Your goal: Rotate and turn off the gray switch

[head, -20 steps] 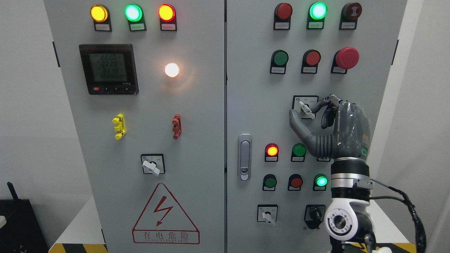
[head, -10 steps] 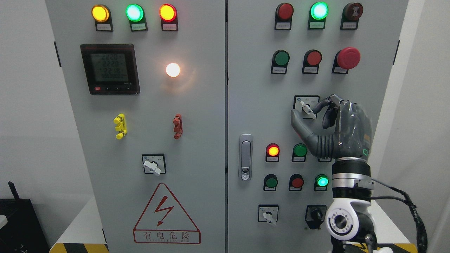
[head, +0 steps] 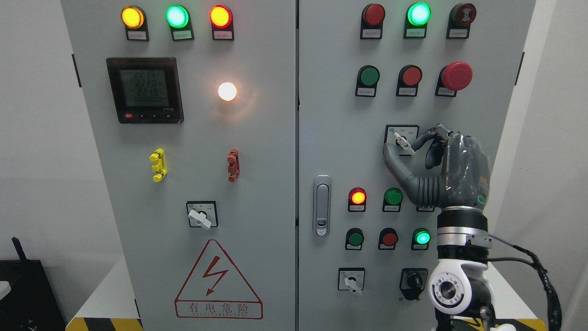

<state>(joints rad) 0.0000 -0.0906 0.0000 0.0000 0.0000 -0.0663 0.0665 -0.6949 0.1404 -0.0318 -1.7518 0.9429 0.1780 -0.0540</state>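
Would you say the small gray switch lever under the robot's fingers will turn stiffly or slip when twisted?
The gray switch is a short, smooth lever, so it may slip. The right hand pinches it between thumb and fingertip only, giving little purchase. Panel-mounted, it probably pivots in firm clicks rather than swinging freely.

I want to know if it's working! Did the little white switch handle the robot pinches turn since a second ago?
No. The small white switch handle has stayed at the same slant within its fixed square faceplate, pinched by the right hand.
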